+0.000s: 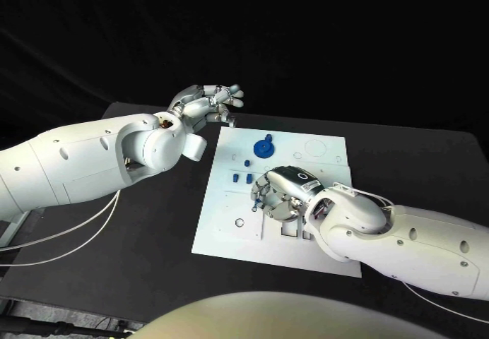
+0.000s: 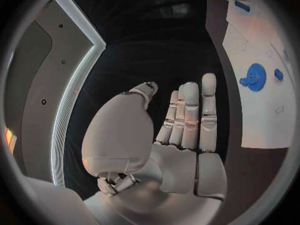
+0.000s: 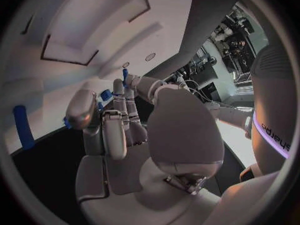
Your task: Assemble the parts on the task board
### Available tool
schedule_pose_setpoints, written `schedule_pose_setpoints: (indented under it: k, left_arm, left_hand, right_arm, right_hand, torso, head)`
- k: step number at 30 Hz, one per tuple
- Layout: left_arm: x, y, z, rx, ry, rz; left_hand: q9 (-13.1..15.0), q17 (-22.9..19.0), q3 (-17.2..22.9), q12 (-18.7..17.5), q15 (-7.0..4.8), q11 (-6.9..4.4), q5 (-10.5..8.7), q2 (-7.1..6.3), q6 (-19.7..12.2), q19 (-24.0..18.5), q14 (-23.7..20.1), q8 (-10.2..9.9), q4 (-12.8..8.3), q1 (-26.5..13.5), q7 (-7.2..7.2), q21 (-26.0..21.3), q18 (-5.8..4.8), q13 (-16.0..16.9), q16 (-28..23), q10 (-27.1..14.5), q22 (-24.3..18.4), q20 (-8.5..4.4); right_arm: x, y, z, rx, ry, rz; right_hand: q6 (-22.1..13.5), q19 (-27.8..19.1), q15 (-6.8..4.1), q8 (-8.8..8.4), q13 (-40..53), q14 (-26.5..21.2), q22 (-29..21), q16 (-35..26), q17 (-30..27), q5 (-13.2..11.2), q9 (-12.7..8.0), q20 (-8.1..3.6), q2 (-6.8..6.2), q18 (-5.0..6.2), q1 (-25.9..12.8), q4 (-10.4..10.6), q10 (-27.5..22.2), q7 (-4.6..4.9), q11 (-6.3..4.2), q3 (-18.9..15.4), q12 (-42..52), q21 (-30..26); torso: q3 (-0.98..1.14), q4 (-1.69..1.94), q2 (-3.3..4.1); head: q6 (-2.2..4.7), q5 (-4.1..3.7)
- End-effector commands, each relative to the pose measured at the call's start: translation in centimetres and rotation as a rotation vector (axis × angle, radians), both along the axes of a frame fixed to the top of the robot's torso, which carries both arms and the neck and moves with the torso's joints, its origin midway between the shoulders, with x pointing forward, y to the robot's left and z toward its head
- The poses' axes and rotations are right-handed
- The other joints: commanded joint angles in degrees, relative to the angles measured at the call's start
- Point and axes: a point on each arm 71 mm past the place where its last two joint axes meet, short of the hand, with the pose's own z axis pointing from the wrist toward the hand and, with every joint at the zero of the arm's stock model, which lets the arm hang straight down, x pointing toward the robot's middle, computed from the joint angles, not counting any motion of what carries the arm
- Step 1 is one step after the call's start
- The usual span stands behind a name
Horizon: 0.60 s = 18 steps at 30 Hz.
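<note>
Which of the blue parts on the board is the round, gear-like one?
The large blue gear near the far edge of the task board. It is a toothed disc; the other blue parts nearer the right hand are small slim pieces.

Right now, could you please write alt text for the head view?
The right hand hovers over the white task board and small blue parts, beside a blue gear. The left hand hovers open beyond the board's far corner.

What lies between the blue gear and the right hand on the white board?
In the head view, a few small blue pegs stand on the board between the gear and the right hand.
</note>
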Motion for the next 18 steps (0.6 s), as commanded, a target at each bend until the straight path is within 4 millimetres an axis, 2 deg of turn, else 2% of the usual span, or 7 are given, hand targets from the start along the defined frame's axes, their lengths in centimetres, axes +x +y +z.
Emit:
schedule_pose_setpoints:
  k: [1, 8, 18]
  left_arm:
    - [-0.03, -0.29, 0.13, -0.012, 0.000, -0.020]
    - [-0.03, -0.35, 0.13, -0.011, 0.000, -0.023]
    - [-0.01, -0.29, 0.10, -0.009, 0.002, -0.023]
  left_hand:
    - [0.0, 0.0, 0.1, -0.1, 0.18, 0.14, 0.19, 0.22, -0.4, 0.3, -0.3, 0.0, 0.0, 0.5, -0.11, -0.4, 0.45, -0.1, -0.2, -0.3, -0.1, 0.24]
    - [0.0, 0.0, 0.1, -0.1, 0.18, 0.14, 0.19, 0.22, -0.4, 0.3, -0.3, 0.0, 0.0, 0.5, -0.11, -0.4, 0.45, -0.1, -0.2, -0.3, -0.1, 0.24]
    - [0.0, -0.1, 0.1, 0.0, 0.21, 0.16, 0.09, 0.25, -0.4, 0.3, -0.4, 0.1, 0.0, 0.5, -0.10, -0.5, 0.46, -0.1, -0.1, -0.4, -0.1, 0.28]
  right_arm:
    - [-0.25, 0.27, -0.08, -0.010, 0.007, 0.019]
    - [-0.29, 0.38, -0.29, -0.028, 0.019, 0.023]
    - [-0.21, 0.30, -0.67, -0.052, 0.031, 0.019]
  right_hand:
    - [0.2, -0.1, -0.20, 0.13, 0.0, 3.8, 0.1, 0.3, 3.2, 0.1, 0.1, 0.22, -0.15, -0.58, -0.6, 0.0, 0.3, 0.35, 0.05, -0.1, -0.2, -0.3]
    - [0.2, -0.2, -0.20, 0.13, 0.0, 3.7, 0.0, 0.3, 3.1, 0.1, 0.1, 0.22, -0.14, -0.57, -0.7, 0.0, 0.3, 0.34, 0.04, -0.1, -0.3, -0.3]
    - [0.1, -0.3, -0.20, 0.12, 0.0, 3.7, -0.1, 0.2, 3.0, 0.1, 0.1, 0.23, -0.11, -0.51, -0.7, -0.1, 0.3, 0.33, 0.04, -0.1, -0.3, -0.6]
  torso:
    - [0.01, -0.04, 0.02]
    - [0.02, -0.04, -0.02]
    - [0.02, 0.00, -0.05]
  head:
    - [-0.12, 0.05]
    - [-0.41, 0.21]
    - [-0.42, 0.16]
